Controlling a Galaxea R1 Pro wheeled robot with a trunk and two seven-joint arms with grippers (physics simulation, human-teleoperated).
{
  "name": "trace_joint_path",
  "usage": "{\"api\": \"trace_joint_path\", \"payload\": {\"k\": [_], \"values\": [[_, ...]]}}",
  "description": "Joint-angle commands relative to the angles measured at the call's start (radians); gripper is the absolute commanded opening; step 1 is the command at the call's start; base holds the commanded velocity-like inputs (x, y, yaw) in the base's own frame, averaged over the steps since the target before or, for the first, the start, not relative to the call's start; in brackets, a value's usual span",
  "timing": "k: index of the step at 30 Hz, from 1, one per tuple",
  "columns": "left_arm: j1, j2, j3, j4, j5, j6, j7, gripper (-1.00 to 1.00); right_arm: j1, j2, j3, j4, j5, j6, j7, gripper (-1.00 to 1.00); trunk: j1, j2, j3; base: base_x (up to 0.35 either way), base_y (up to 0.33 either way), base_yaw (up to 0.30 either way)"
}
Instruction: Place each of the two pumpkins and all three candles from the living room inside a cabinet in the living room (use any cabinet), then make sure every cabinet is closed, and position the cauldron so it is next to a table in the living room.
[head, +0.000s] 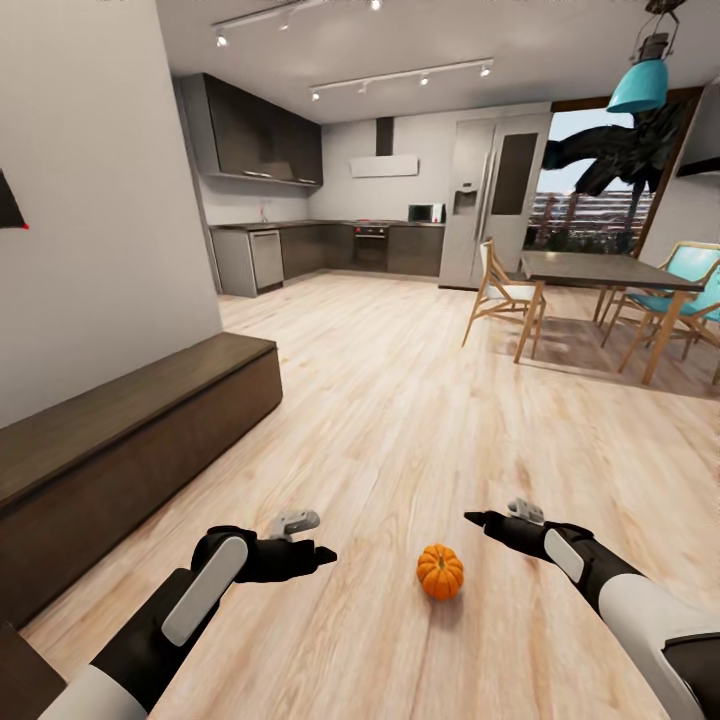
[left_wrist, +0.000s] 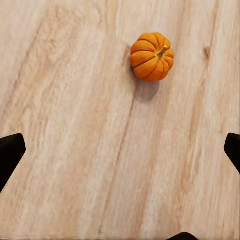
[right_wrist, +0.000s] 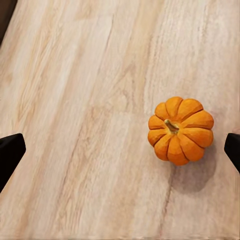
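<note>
Pumpkin (head: 440, 571) sits upright on the wooden floor (head: 400, 400), between the two arms and nearer the right gripper (head: 492, 520) than the left gripper (head: 312, 553). Both claws hang above the boards with their fingers spread wide and nothing between them; each wrist view shows dark fingertips at the far edges of the frame and bare planks in the gap.

The step in hand looks like picking up this pumpkin. The right arm seems the better choice: it should shift until the pumpkin lies midway between its fingers, then descend straight and close on the ribbed flanks below the widest part, keeping clear of the stem. A round body could roll away if one finger touches first.

The cabinet (head: 120, 450) runs along the left wall, its fronts shut. Far off are a kitchen (head: 320, 240), and at the far right a dining table (head: 610, 272) with chairs.
</note>
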Motion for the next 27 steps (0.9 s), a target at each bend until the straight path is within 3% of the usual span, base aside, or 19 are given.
{"api": "trace_joint_path", "payload": {"k": [1, 14, 27], "values": [[-0.001, 0.001, -0.002, -0.001, 0.010, 0.000, 0.010, 1.00, 0.000, 0.000, 0.005, -0.001, -0.006, 0.004, 0.001, 1.00, -0.001, 0.000, -0.001, -0.264, 0.000, -0.003], [-0.001, 0.002, -0.002, -0.001, 0.010, 0.000, 0.010, 1.00, 0.000, 0.002, 0.006, -0.001, -0.005, 0.001, 0.001, 1.00, -0.001, 0.000, -0.001, -0.157, 0.000, 0.000], [-0.001, 0.002, -0.002, -0.002, 0.013, 0.002, -0.001, 1.00, 0.000, 0.002, 0.010, 0.000, -0.007, -0.027, 0.000, 1.00, -0.001, 0.000, -0.001, 0.023, 0.026, 0.000]]}}
